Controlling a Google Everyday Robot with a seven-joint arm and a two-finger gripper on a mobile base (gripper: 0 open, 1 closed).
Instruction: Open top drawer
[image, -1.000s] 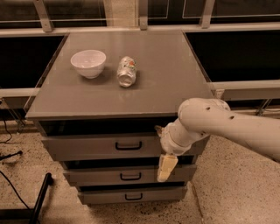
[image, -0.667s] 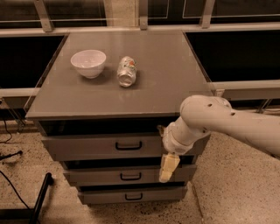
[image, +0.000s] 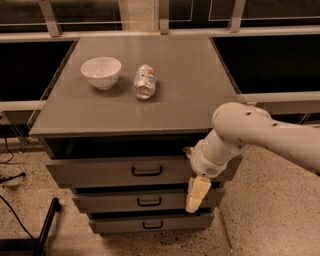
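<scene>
The top drawer (image: 100, 171) is the widest grey drawer, just under the cabinet top, with a small black bar handle (image: 147, 171) at its centre. Its front stands slightly forward of the two narrower drawers below. My gripper (image: 197, 194) hangs from the white arm at the drawer's right end, pointing down in front of the second drawer (image: 115, 201). It is to the right of the handle and not touching it.
A white bowl (image: 101, 72) and a can lying on its side (image: 144, 81) rest on the grey cabinet top (image: 185, 95). The third drawer (image: 150, 224) is lowest. Window rails run behind. A black stand leg (image: 46, 225) and cables lie on the speckled floor at left.
The arm and gripper have shifted slightly to the right. The top drawer has slid out a little further; the lower drawers, bowl and can have not moved.
</scene>
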